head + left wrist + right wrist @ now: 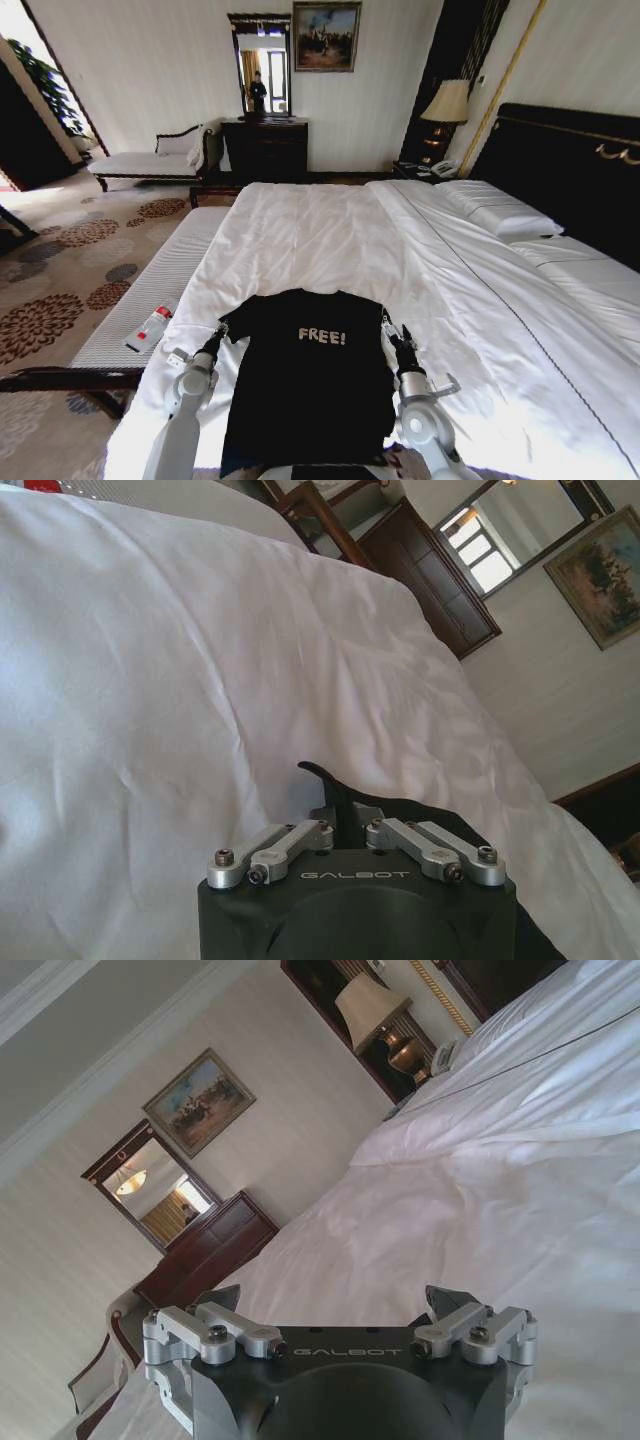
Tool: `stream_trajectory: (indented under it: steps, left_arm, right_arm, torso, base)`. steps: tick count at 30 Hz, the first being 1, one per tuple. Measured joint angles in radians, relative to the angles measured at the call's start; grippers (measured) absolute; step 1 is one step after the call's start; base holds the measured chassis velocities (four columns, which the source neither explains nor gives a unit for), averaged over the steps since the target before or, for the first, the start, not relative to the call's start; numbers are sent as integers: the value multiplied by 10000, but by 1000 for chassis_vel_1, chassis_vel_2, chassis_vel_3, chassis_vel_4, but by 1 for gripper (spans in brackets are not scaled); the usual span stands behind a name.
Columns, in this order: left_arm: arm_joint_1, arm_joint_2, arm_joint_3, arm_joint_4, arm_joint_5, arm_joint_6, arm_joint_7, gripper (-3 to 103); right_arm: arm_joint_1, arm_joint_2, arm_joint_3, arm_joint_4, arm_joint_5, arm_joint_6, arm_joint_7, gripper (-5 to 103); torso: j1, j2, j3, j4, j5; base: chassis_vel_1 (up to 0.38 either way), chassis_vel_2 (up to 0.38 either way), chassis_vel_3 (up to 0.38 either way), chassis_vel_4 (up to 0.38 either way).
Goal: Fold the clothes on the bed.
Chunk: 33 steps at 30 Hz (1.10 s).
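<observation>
The left pincer [222,333] is pinching the black T-shirt [312,385] at its left sleeve. In the left wrist view its fingers are pressed together, with a fold of black cloth [335,795] sticking up between them. The right pincer [390,331] is sitting at the other sleeve, but in the right wrist view its fingers [452,1302] are spread wide with nothing between them.

The T-shirt is lying flat on the bed [330,235], at the near end, right between the two arms. The white "FREE!" letters [321,336] are facing up. The shirt's long way is running from the robot out toward the far end of the bed, with the collar and sleeves farther away and the bottom edge close to the robot's body.

So each arm is just as near to its own sleeve. Both arms are reaching forward and low, side by side, one along each side of the shirt. I think the right pincer doesn't need to close on its sleeve before a fold can begin.
</observation>
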Motion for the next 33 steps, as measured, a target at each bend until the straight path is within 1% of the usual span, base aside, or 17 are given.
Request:
stream_trajectory:
  steps: [1, 3, 4, 7, 12, 13, 14, 16, 17, 19, 21, 23, 25, 28, 30, 33]
  left_arm:
    - [-19, 0, 27, 7, 35, -3, -5, 12]
    - [-60, 9, 70, 12, 77, -14, -20, 3]
    - [-64, 30, 77, 6, 79, -18, -29, 1]
    - [-58, 78, 79, -80, 78, -23, -36, 0]
    - [99, 383, 75, -1003, -191, 3, -15, 0]
    - [175, 546, 223, -1433, -184, 39, 30, 0]
    - [202, 610, 318, -1589, -155, 50, 52, 0]
    - [318, 921, 844, -2190, 100, 69, 180, 0]
    - [318, 921, 844, -2190, 100, 69, 180, 0]
    - [446, 1315, 1526, -2650, 422, 72, 301, 0]
    - [470, 1396, 1656, -2719, 486, 73, 325, 0]
    - [556, 1730, 2218, -2988, 699, 70, 381, 0]
    - [573, 1810, 2377, -3057, 726, 70, 384, 0]
    - [537, 2007, 2985, -3137, 907, 71, 385, 0]
    - [370, 2016, 3344, -2937, 1092, 71, 386, 0]
    - [160, 1947, 3615, -2666, 1238, 71, 382, 0]
  right_arm:
    - [2, 0, 0, 0, -1, 0, 4, 100]
    - [3, 0, 0, 0, -2, 0, 16, 100]
    - [5, 0, 3, -20, -3, 1, 21, 100]
    - [8, 0, 9, -62, -7, 5, 26, 100]
    - [27, 16, -6, -180, -22, 23, 29, 100]
    - [37, 30, -18, -227, -41, 29, 30, 100]
    - [44, 39, -25, -247, -50, 32, 30, 100]
    - [60, 81, -44, -286, -67, 33, 30, 100]
    - [60, 81, -44, -286, -67, 33, 30, 100]
    - [61, 117, -50, -284, -83, 33, 29, 100]
    - [60, 123, -50, -276, -92, 34, 30, 100]
    - [39, 131, -25, -235, -108, 33, 29, 100]
    - [25, 131, -8, -223, -112, 34, 29, 100]
    - [-37, 147, 38, -217, -141, 36, 29, 100]
    - [-53, 165, 41, -223, -163, 44, 29, 100]
    - [-44, 180, 41, -250, -174, 46, 29, 100]
  torso:
    - [0, 0, 0, 0, 0]
    - [0, -1, 0, -1, 0]
    - [-1, 0, 0, 0, -1]
    - [-1, 0, 0, 0, -1]
    - [-1, 0, 0, 1, 2]
    - [-1, 0, 0, 2, 1]
    - [-1, 0, 0, 2, -1]
    - [-2, 0, 0, 0, 2]
    - [-2, 0, 0, 0, 2]
    - [-1, 0, 0, -1, 0]
    - [-1, 0, 0, -1, 0]
    - [-1, 0, 0, 0, 0]
    - [-2, 0, 0, 0, 0]
    - [-1, 1, 0, 0, 0]
    - [-1, 0, 0, 0, 0]
    - [-1, 0, 0, 0, 0]
  base:
    - [0, 0, 0, 0]
    - [0, 0, 0, 0]
    - [0, 0, 0, 0]
    - [0, 0, 0, 0]
    - [0, 0, 0, 0]
    - [0, 0, 0, 0]
    - [0, 0, 0, 0]
    - [0, 0, 0, 0]
    - [0, 0, 0, 0]
    - [0, 0, 0, 0]
    - [0, 0, 0, 0]
    - [0, 0, 0, 0]
    - [0, 0, 0, 0]
    - [0, 0, 0, 0]
    - [0, 0, 0, 0]
    - [0, 0, 0, 0]
